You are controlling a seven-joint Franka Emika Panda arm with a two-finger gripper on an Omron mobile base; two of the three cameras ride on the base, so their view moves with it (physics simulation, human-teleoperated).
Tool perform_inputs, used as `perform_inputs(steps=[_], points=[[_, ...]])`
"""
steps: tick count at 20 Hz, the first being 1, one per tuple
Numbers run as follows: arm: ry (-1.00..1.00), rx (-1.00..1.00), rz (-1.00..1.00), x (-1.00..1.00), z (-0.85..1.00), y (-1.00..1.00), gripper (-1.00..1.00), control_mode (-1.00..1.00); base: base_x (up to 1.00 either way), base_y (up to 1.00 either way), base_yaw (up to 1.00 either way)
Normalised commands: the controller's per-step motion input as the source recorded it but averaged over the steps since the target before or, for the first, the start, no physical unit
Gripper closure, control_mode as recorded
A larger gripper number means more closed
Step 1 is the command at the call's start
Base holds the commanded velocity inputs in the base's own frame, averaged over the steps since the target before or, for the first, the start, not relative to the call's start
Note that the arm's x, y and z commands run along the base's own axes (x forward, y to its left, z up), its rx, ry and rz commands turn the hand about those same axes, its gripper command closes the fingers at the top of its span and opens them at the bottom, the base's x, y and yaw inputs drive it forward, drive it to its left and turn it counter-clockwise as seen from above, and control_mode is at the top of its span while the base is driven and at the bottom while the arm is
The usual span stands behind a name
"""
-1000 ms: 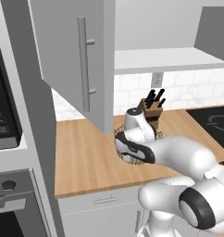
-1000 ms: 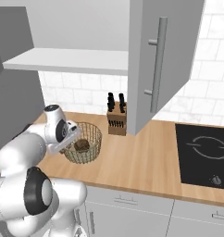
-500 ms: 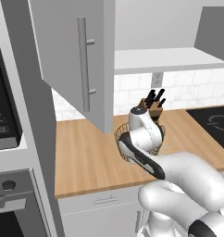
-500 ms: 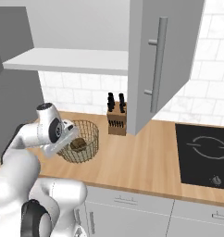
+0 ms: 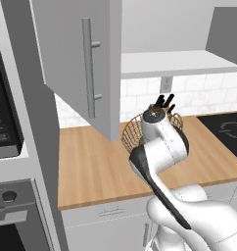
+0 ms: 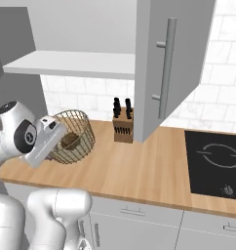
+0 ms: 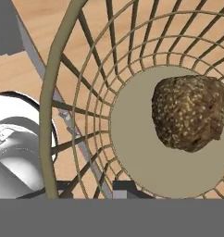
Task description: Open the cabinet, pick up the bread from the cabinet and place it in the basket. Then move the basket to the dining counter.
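Left base view: cabinet [image 5: 86,63] door swung open over the worktop [image 5: 91,166]; arm leans over the basket [image 5: 135,130], hiding most of it; knife block [image 5: 162,103] just behind.

Right base view: basket [image 6: 73,134] lifted and tilted above the worktop's left end, bread [image 6: 68,140] lying inside on its bottom. Gripper [image 6: 59,129] reaches over the near rim.

Hand view: bread [image 7: 190,113] rests on the basket's pale floor, right of middle. One fingertip [image 7: 127,190] shows inside the wire wall at the rim [image 7: 51,106]. The jaws pinch the rim.
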Motion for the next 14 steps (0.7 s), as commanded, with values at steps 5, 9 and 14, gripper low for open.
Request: perform_inputs(steps=[5,9,14], points=[[-0.08,-0.01,0.0,-0.81,1.0,-0.04,1.0,-1.0,0.0,0.0,0.0],[0.0,0.0,0.0,-0.68,1.0,-0.15,1.0,-1.0,0.0,0.0,0.0],[0.01,0.01,0.0,-0.54,1.0,-0.17,1.0,-1.0,0.0,0.0,0.0]])
